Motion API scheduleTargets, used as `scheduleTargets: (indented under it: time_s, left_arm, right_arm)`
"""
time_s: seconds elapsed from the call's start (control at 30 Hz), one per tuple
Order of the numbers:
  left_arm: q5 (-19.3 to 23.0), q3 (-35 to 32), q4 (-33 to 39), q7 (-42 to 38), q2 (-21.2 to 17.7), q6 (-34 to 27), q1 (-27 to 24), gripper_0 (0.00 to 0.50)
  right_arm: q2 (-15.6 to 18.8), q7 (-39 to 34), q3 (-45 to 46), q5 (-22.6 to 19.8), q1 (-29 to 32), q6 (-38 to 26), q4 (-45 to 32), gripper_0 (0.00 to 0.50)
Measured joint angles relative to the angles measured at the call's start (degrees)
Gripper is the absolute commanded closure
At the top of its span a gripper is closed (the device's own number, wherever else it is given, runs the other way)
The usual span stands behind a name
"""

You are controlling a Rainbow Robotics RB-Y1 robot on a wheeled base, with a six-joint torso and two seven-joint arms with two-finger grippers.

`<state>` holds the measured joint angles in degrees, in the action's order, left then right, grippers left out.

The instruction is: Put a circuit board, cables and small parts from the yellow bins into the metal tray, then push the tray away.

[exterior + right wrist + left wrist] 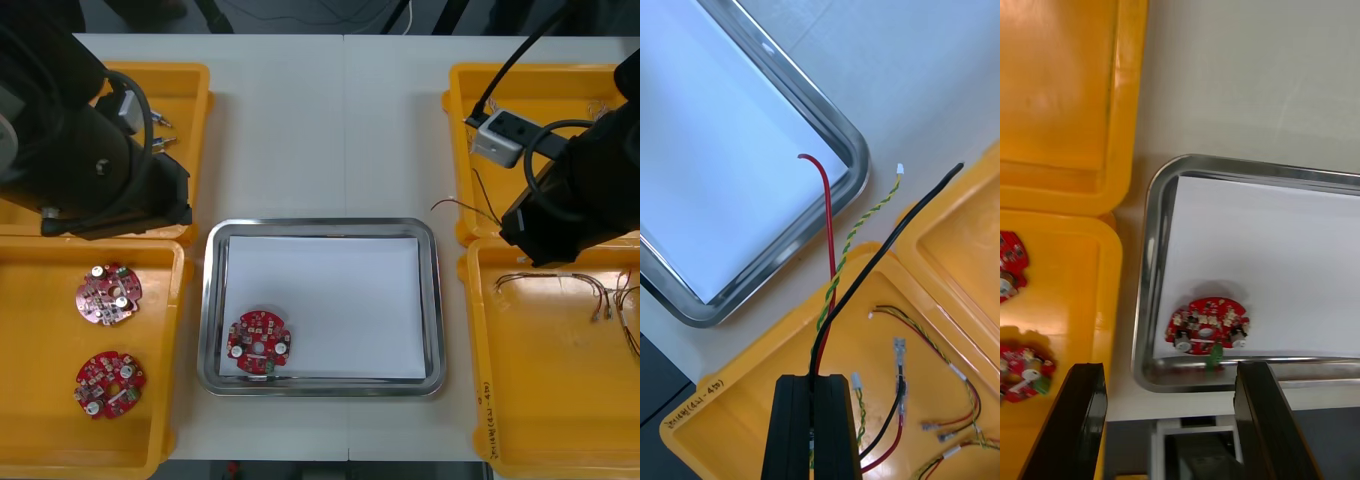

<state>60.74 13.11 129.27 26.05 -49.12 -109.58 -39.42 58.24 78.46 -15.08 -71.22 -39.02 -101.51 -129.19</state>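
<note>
Light table, thin seam down its middle, dark floor beyond its far edge

Left tool spread wide, right tool pinching cables

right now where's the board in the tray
In the front view the circuit board lies on the white sheet in the metal tray, at its near left corner, close to the yellow bin.

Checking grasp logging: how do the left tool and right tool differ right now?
The left tool is open and empty; the right tool is shut on a bundle of cables. The left tool faces the metal tray corner holding the circuit board; the right tool sits over a yellow bin of cables. Both are black.
</note>
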Motion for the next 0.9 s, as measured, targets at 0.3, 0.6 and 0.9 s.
scheduleTargets:
  time_s: [0.3, 0.6, 0.9]
  left_arm:
    - [0.0, -10.2, -1.6, 11.0, -2.6, 0.0, 7.3, 0.0]
    - [-1.5, -17.2, -8.7, 18.1, -3.4, 0.0, 10.5, 0.0]
    - [-6.4, -17.7, -16.3, 41.3, -3.4, 0.0, 10.5, 0.0]
  right_arm:
    - [-7.3, 10.4, -12.1, 6.5, -6.6, 1.2, 0.0, 0.5]
    - [-12.6, 15.7, -15.2, 10.2, -7.0, 1.9, 0.0, 0.5]
    - [-14.2, 20.8, -23.2, 16.4, -7.0, 2.8, 0.2, 0.5]
